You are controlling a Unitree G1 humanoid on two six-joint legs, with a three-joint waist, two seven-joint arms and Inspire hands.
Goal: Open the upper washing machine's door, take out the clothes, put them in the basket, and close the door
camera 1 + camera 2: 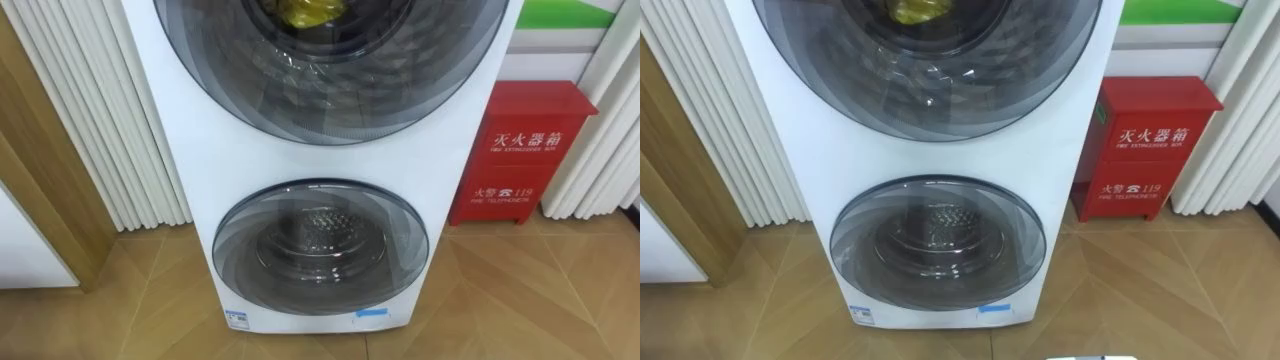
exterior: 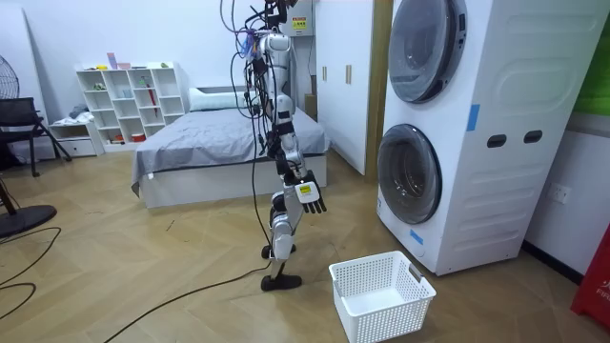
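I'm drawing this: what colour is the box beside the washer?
The box is red; right eye view.

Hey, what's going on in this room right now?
The robot stands facing the stacked washing machine. Its upper door and lower door are shut, and a yellow item lies behind the upper one. Its right robot hand hangs open at its side. A white basket waits on the floor nearby.

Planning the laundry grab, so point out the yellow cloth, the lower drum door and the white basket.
yellow cloth (image 1: pixel 305 10): left eye view, on its bunched folds.
lower drum door (image 1: pixel 322 245): left eye view, middle of the glass.
white basket (image 2: pixel 381 319): room view, its near wall.
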